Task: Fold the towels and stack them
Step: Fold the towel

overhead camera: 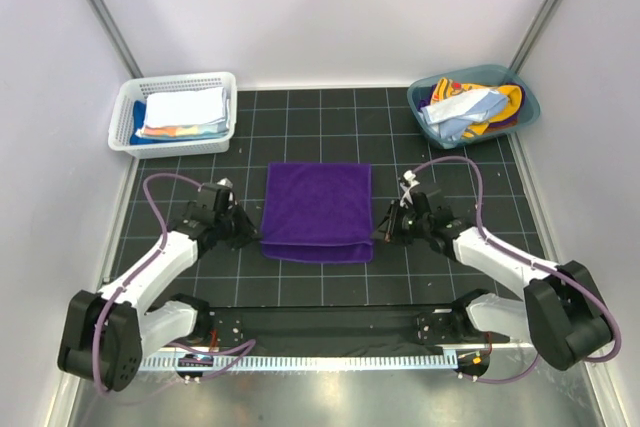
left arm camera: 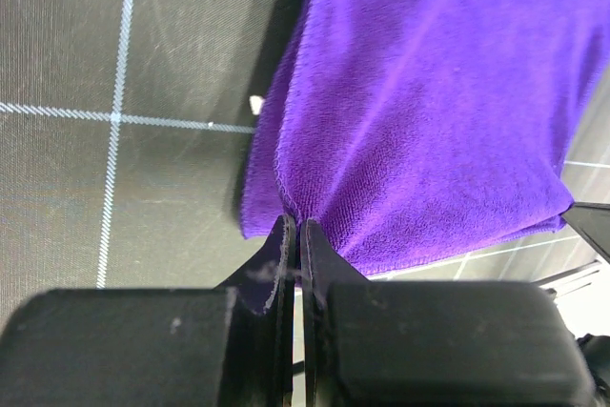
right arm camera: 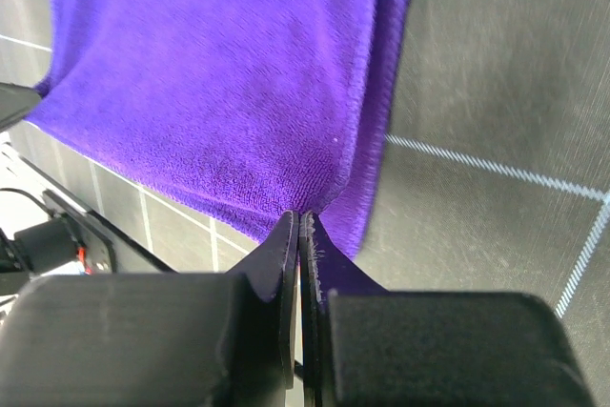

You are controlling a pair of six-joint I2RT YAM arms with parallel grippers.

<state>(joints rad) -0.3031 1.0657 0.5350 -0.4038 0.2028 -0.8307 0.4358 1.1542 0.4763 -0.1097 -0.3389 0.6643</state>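
The purple towel (overhead camera: 318, 209) lies partly on the middle of the black grid mat (overhead camera: 450, 177), the near edge of its upper layer held up taut between the two grippers, with its four edges almost parallel to the grid lines. Its far edge at 12 o'clock is straight. Its near edge at 6 o'clock looks thicker, and there two layers show one over the other. Mat shows on all sides of this towel: a wide band toward 12 o'clock, a strip at 9 o'clock and at 3 o'clock where the arms lie, and a narrower strip at 6 o'clock before the rail (overhead camera: 330, 322) that carries the arm bases.

From the towel, the white mesh basket (overhead camera: 125, 117) stands at about 10 o'clock with folded towels (overhead camera: 185, 112) inside, and the teal tub (overhead camera: 530, 107) at about 2 o'clock holds loose towels (overhead camera: 465, 107). Both are well apart from the purple one and close to the white walls (overhead camera: 320, 7).

The left gripper (overhead camera: 252, 232) is at the towel's near left corner, around 8 o'clock. In its wrist view the two fingers (left arm camera: 282, 245) are pressed together on the towel's edge. The right gripper (overhead camera: 385, 230) is at the near right corner, around 4 o'clock, and its fingers (right arm camera: 286, 235) also pinch the purple edge tightly.
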